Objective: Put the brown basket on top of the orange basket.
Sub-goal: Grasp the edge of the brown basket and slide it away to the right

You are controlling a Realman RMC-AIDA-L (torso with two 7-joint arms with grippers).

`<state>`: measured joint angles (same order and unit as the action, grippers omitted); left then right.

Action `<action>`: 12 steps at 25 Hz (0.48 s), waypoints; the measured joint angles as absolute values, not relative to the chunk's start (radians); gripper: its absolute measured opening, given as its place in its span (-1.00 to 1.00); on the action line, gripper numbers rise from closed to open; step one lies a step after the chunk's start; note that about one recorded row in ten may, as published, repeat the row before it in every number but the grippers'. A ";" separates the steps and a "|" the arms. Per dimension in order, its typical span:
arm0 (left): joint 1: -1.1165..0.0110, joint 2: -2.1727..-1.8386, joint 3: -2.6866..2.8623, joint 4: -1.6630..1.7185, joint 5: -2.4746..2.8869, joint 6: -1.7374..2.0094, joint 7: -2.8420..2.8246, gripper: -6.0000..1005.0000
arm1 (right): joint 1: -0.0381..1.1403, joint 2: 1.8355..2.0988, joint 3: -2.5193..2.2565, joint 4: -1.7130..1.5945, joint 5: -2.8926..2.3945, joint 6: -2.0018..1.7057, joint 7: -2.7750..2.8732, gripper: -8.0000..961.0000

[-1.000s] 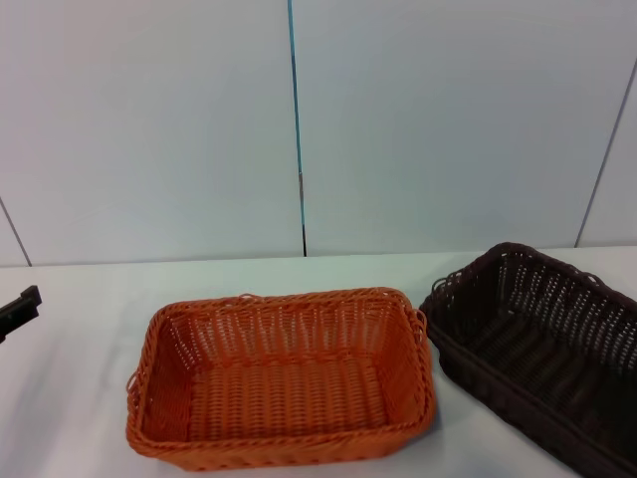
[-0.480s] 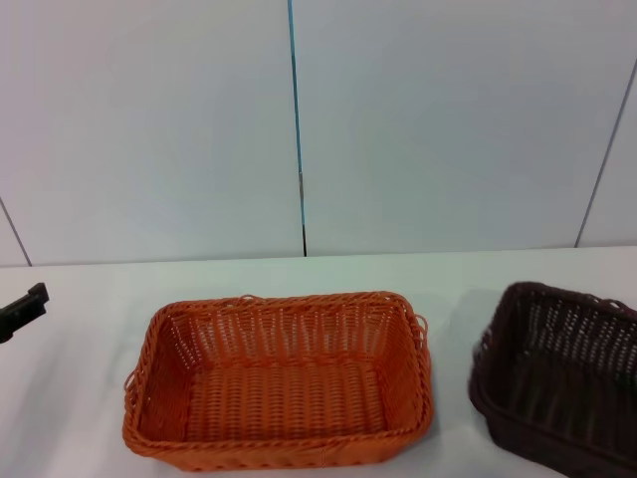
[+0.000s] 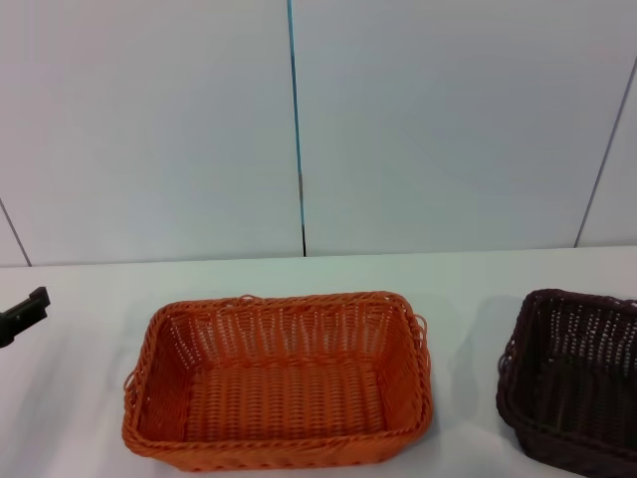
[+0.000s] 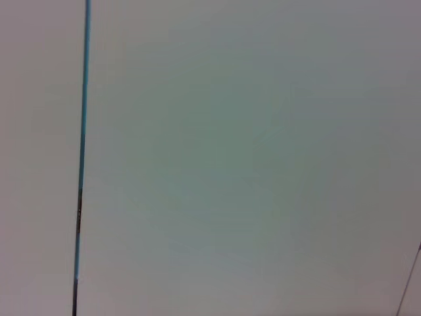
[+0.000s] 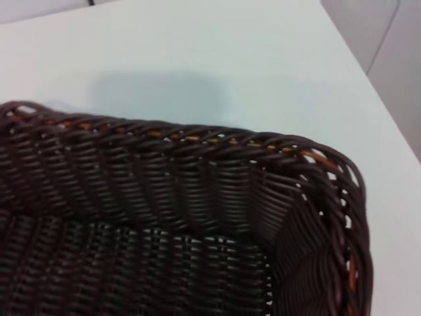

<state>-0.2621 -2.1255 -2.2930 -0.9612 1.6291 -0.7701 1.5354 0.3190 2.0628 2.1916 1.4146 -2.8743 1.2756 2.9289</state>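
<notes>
Head view: orange basket (image 3: pixel 279 383) sits flat on the white table (image 3: pixel 458 279), front centre, long axis running left-right, open side up, nothing in it. Brown basket (image 3: pixel 572 378) is well apart from it at the robot's right, cut off by the frame edge, bare table between the two; whether it rests on the table or is lifted, can't tell.

Key relation: brown basket lies to the right of the orange one, so the right arm is the nearer one and the carry has to go leftward and up over the orange rim. Long axes will probably need lining up before lowering.

Right wrist view: right tool itself not visible; camera looks close down on the brown basket's braided rim and corner, so the tool is likely at that rim. Fingers apart or clamped: cannot tell.

Left tool (image 3: pixel 22 314) is a dark tip at the far left edge, well away from both baskets, idle; its state unreadable too.
</notes>
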 joint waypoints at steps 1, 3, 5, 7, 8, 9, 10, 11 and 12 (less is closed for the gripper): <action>-0.262 -2.126 -2.294 -0.959 1.629 -0.770 1.535 0.80 | 0.319 2.063 2.192 1.415 -2.874 1.276 2.929 -0.66; -0.262 -2.126 -2.295 -0.957 1.629 -0.770 1.535 0.80 | 0.346 2.059 2.210 1.415 -2.879 1.316 2.906 -0.66; -0.262 -2.127 -2.295 -0.954 1.629 -0.770 1.535 0.80 | 0.364 2.058 2.224 1.415 -2.883 1.342 2.892 -0.66; -0.261 -2.131 -2.296 -0.952 1.629 -0.770 1.535 0.80 | 0.378 2.058 2.232 1.421 -2.902 1.361 2.884 -0.66; -0.261 -2.132 -2.296 -0.952 1.629 -0.770 1.535 0.80 | 0.384 2.057 2.234 1.428 -2.914 1.372 2.882 -0.66; -0.259 -2.134 -2.296 -0.951 1.629 -0.770 1.536 0.80 | 0.389 2.053 2.237 1.436 -2.924 1.384 2.881 -0.66; -0.258 -2.135 -2.297 -0.949 1.629 -0.770 1.536 0.80 | 0.392 2.051 2.241 1.445 -2.929 1.396 2.881 -0.66; -0.257 -2.136 -2.297 -0.948 1.629 -0.770 1.537 0.80 | 0.394 2.047 2.247 1.456 -2.929 1.410 2.878 -0.66; -0.256 -2.138 -2.297 -0.947 1.629 -0.770 1.537 0.80 | 0.396 2.043 2.253 1.468 -2.929 1.425 2.877 -0.66</action>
<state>-0.2564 -2.1375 -2.2967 -0.9472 1.6291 -0.7701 1.5369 0.3964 2.0428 2.2530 1.4683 -2.9290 1.4251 2.8770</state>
